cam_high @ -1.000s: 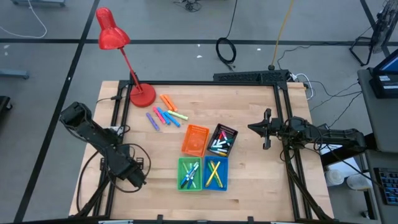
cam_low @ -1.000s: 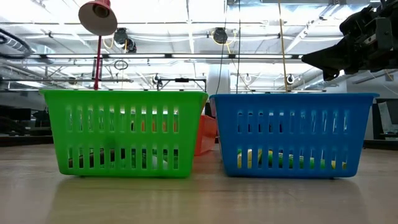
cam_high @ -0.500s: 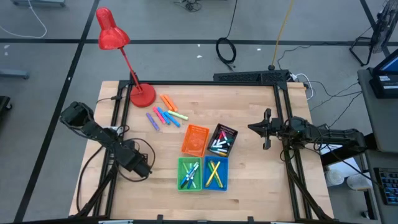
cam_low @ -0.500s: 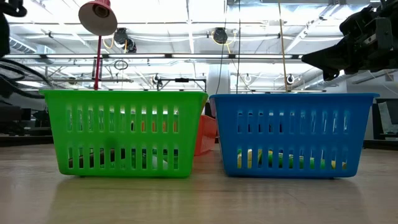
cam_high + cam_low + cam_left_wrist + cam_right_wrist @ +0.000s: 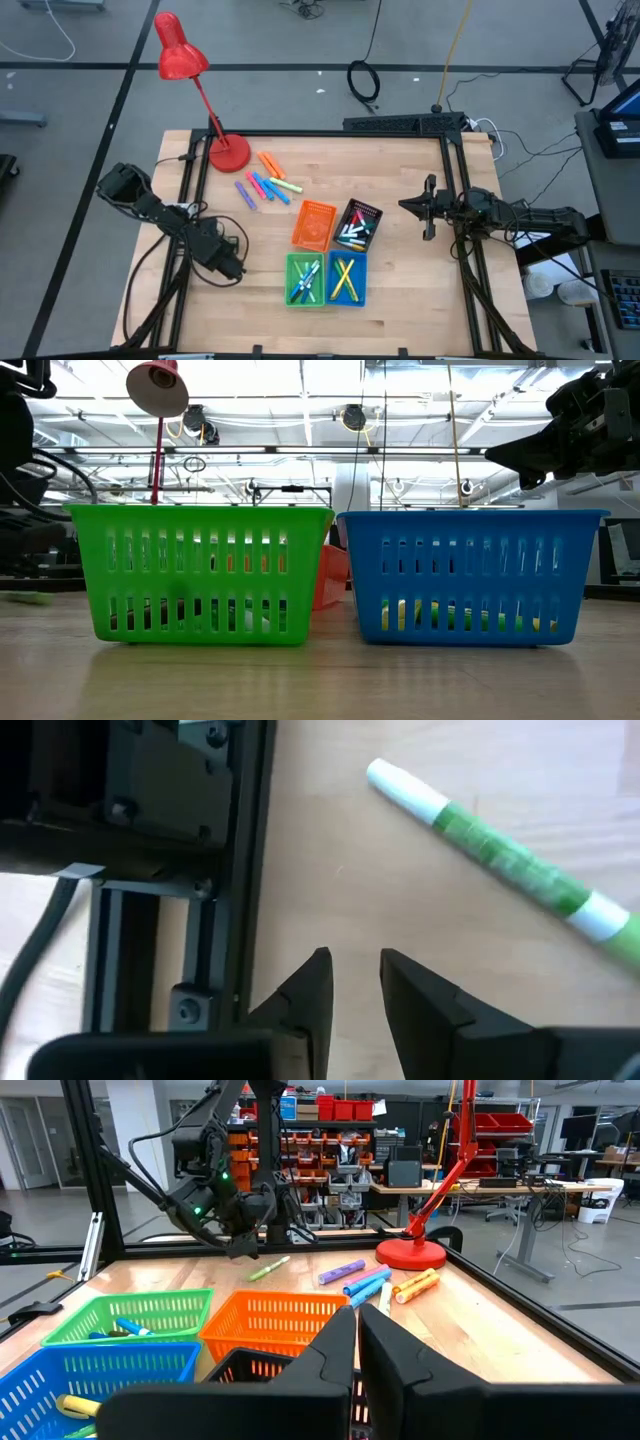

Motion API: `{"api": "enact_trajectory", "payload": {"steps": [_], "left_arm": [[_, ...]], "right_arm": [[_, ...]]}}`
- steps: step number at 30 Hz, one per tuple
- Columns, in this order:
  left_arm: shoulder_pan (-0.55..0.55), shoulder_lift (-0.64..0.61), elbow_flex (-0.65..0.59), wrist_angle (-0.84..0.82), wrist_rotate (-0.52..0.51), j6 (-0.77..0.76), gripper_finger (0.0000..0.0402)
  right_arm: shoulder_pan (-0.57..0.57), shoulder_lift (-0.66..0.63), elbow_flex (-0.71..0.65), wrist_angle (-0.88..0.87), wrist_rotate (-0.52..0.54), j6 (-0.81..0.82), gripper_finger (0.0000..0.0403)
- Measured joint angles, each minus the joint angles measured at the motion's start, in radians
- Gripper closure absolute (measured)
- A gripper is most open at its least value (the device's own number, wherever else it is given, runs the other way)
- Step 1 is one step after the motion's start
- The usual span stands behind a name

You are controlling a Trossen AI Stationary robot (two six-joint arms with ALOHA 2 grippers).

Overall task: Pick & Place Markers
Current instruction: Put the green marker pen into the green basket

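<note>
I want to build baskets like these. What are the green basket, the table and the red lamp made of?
The green basket looks like glossy moulded plastic: thin slotted walls that light shines through. The table looks like pale wood, with plank lines and grain. The red lamp has a smooth shiny shade, probably painted metal, though it could be plastic.

Green marker cut off at left wrist frame edge; bin contents obscured by slats.

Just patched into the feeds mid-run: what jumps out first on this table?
Four small bins cluster mid-table, green bin and blue bin nearest the front. Loose markers lie beside the red lamp at the back. The left gripper hovers, empty, near a green marker at the left edge.
</note>
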Motion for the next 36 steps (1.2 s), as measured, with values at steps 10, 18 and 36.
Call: {"api": "enact_trajectory", "payload": {"steps": [10, 18, 36], "left_arm": [[0.005, 0.000, 0.075, 0.129, -0.195, 0.172, 0.0309], [0.131, 0.000, 0.238, -0.040, -0.464, 0.463, 0.0309], [0.722, 0.000, 0.237, 0.082, -0.379, 1.204, 0.0309]], "right_arm": [[0.000, 0.000, 0.000, 0.000, 0.000, 0.000, 0.0394], [0.000, 0.000, 0.000, 0.000, 0.000, 0.000, 0.0394], [0.000, 0.000, 0.000, 0.000, 0.000, 0.000, 0.0394]]}}
